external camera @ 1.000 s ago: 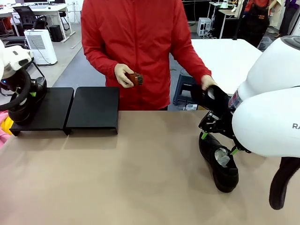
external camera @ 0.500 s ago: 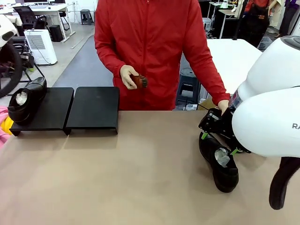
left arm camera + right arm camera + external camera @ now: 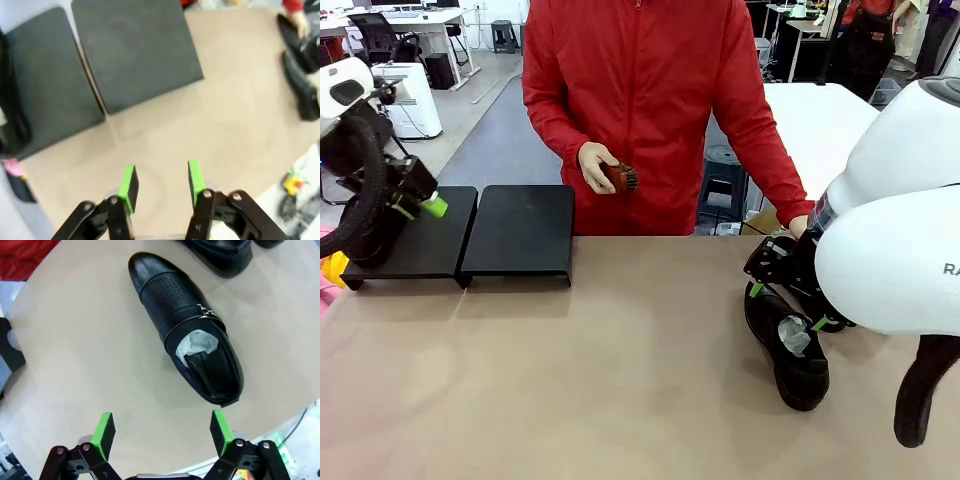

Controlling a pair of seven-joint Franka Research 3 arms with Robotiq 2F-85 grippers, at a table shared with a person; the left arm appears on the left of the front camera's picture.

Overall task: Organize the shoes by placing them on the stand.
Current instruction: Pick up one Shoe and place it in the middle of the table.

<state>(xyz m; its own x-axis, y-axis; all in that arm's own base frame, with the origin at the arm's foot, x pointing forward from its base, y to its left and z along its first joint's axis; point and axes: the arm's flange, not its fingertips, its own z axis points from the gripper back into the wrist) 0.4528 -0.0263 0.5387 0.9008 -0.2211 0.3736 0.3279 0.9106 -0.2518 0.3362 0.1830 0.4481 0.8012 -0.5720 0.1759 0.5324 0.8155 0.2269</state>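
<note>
A glossy black shoe (image 3: 185, 342) stuffed with white paper lies on the table right below my right gripper (image 3: 162, 432), which hangs open above it without touching. The same shoe (image 3: 795, 360) and gripper (image 3: 786, 306) appear at the front view's right. A second shoe (image 3: 220, 255) lies beyond it. The black two-platform stand (image 3: 520, 230) sits at the far left. A shoe (image 3: 9, 115) rests on the left platform (image 3: 45, 95), mostly hidden behind my left arm. My left gripper (image 3: 425, 205) hovers open and empty over the table (image 3: 161, 184) near the stand.
A person in a red jacket stands across the table holding a small brown brush (image 3: 620, 176). Their other hand (image 3: 798, 226) is down beside my right arm, by two shoes (image 3: 300, 95). The right platform (image 3: 135, 50) is bare.
My left gripper let go of the shoe on the left platform, pulled away, then swung back facing the table. The person lowered a shoe behind my right arm.
</note>
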